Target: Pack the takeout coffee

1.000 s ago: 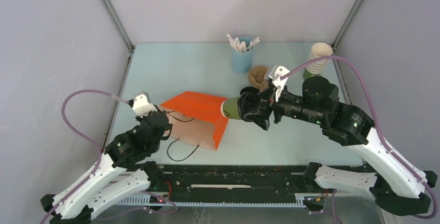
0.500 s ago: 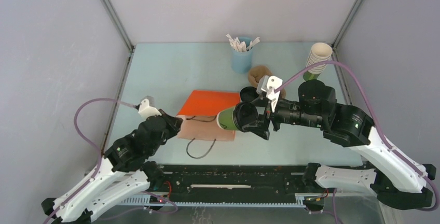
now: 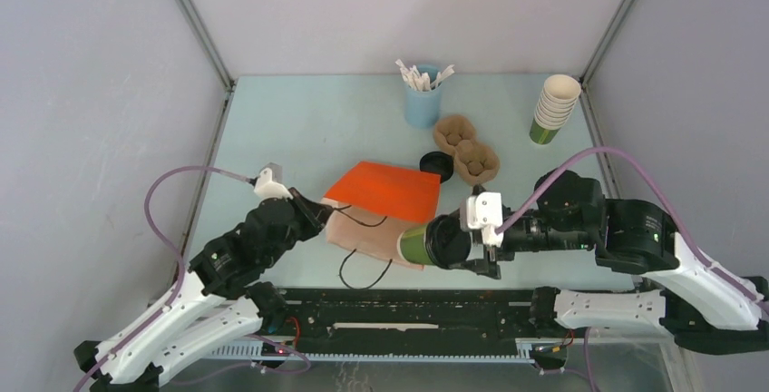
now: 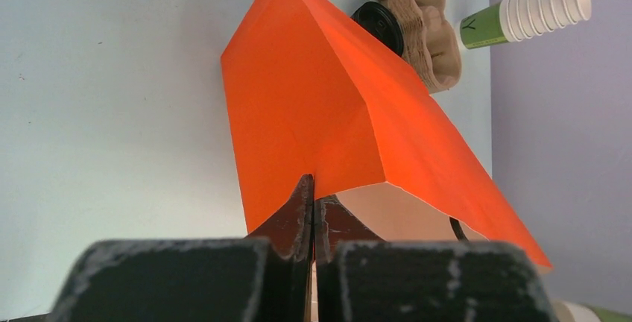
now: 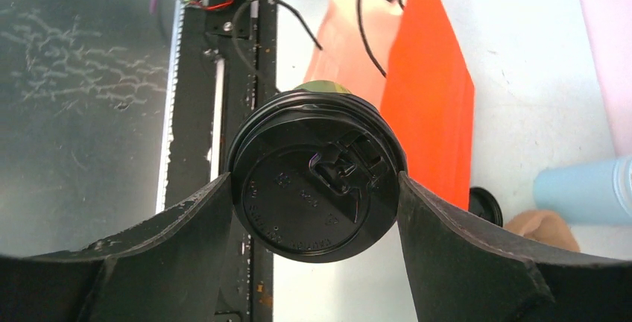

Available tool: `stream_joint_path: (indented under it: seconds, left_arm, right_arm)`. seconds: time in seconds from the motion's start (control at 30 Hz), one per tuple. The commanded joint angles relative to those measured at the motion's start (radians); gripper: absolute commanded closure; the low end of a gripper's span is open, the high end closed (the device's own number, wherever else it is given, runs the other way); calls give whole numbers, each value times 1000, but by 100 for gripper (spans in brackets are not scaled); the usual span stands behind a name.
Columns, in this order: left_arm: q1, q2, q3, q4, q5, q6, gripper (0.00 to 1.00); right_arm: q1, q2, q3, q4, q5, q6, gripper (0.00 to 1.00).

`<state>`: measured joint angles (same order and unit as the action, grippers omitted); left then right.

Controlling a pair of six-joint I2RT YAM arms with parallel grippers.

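The right hand (image 3: 451,245) is clamped on the takeout coffee (image 3: 417,244), gripping it at either side of its black lid (image 5: 317,180). The cup is held sideways above the tabletop (image 3: 299,120), at 5 o'clock from the orange paper bag (image 3: 385,191), with its base over the bag's pale mouth. The left hand (image 3: 317,212), at the bag's 9 o'clock, is pinched together on the bag's edge. A pulp cup carrier (image 3: 467,151) sits at the bag's 1 o'clock.

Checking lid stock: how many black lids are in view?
2. One caps the takeout coffee held in the right gripper; one loose lid lies beside the carrier. Others may be hidden under the orange bag.
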<state>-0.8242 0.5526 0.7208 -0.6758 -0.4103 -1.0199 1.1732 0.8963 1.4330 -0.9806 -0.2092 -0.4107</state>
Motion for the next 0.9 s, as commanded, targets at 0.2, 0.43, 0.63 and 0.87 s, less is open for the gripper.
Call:
stream_joint_path:
  seconds: [0.2,0.43,0.63,0.87]
  left_arm:
    - [-7,53,89,-18,14,34,100]
    - [-13,47,113,-42,-22,40,100]
    - [-14,52,122,-52,-47,55,100]
    - [-13,6,58,15,-69,71,100]
  right_arm:
    - [295,222,168,-23,265,-11,44]
    - [375,336,160,40,527,-40,45]
    - [395,469,166,37,736,-139,45]
    - [304,434,18,128,757,-222,44]
